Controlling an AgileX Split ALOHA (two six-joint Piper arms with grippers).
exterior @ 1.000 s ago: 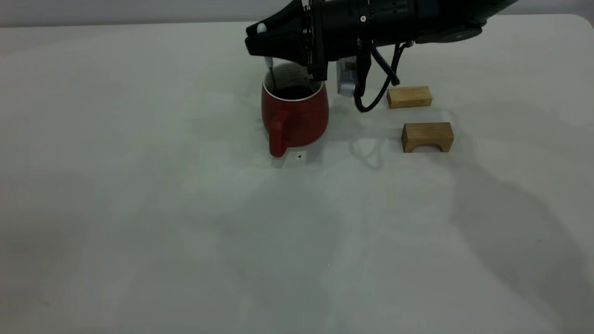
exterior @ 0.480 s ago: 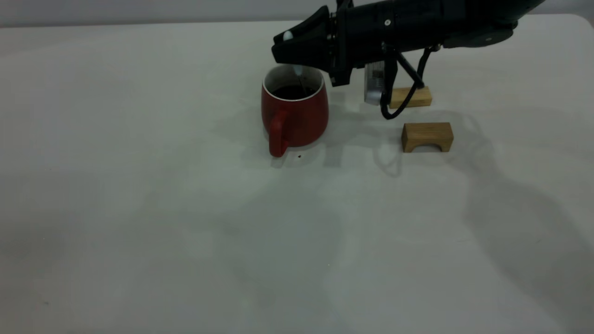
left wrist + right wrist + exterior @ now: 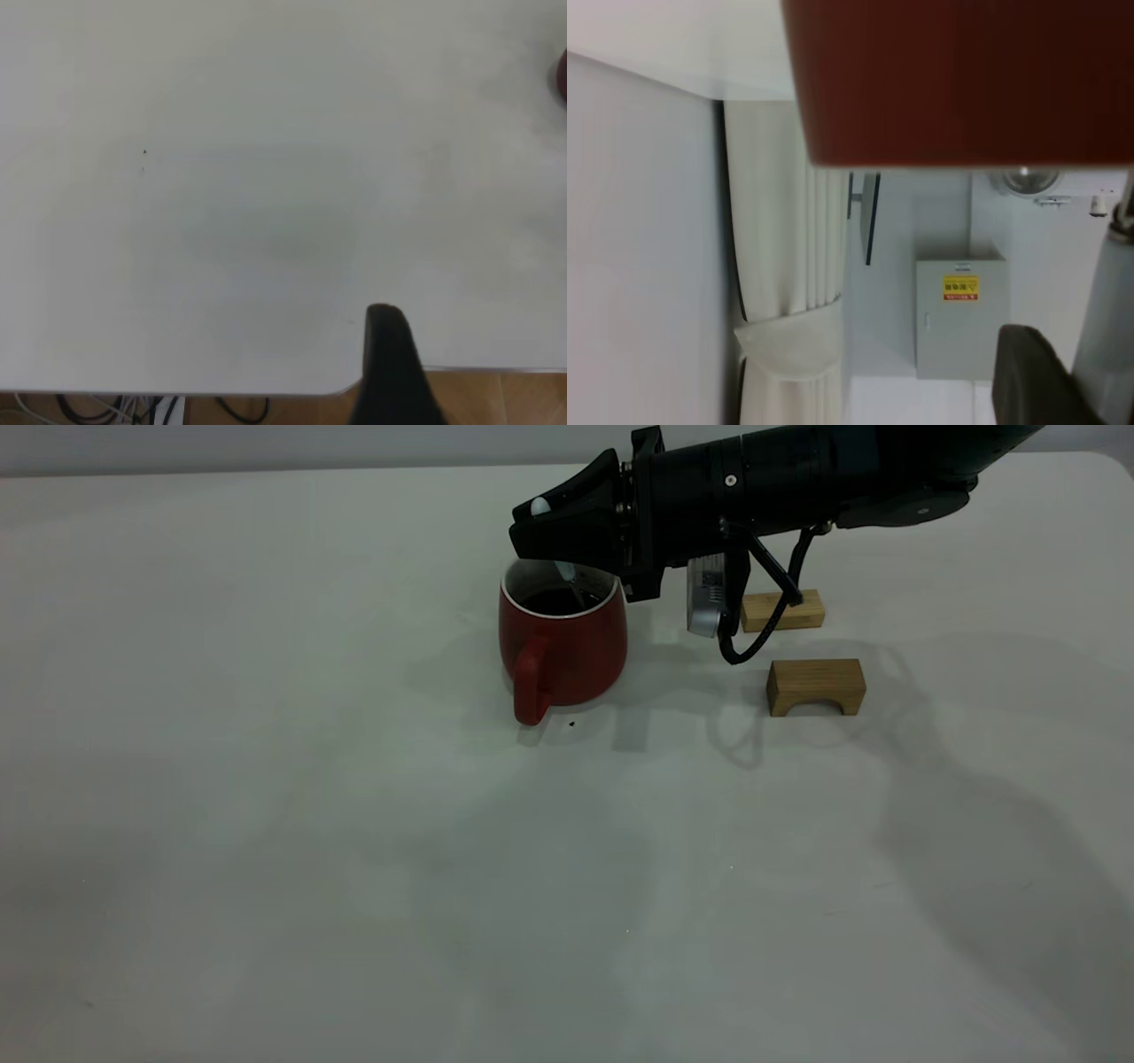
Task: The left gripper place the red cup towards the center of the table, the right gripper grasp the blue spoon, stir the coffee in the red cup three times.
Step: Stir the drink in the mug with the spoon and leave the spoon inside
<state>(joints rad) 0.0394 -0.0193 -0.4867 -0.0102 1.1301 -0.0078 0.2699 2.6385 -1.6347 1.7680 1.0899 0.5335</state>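
The red cup stands upright on the table at mid-back, its loop handle turned to the front. Dark coffee shows inside. My right gripper reaches in from the right, just above the rim, and is shut on the blue spoon. The spoon's grey neck slants down into the coffee. In the right wrist view the cup's red wall fills the near field beside one dark finger and the pale spoon handle. My left gripper is parked over the table's edge, far from the cup.
Two wooden blocks lie right of the cup: a flat one behind and an arched one in front. The right arm's cable hangs close to the flat block. A small dark speck lies by the cup's base.
The right gripper carried the spoon from the cup's left rim to near its middle, then came back a little to the left. The cup has stayed put.
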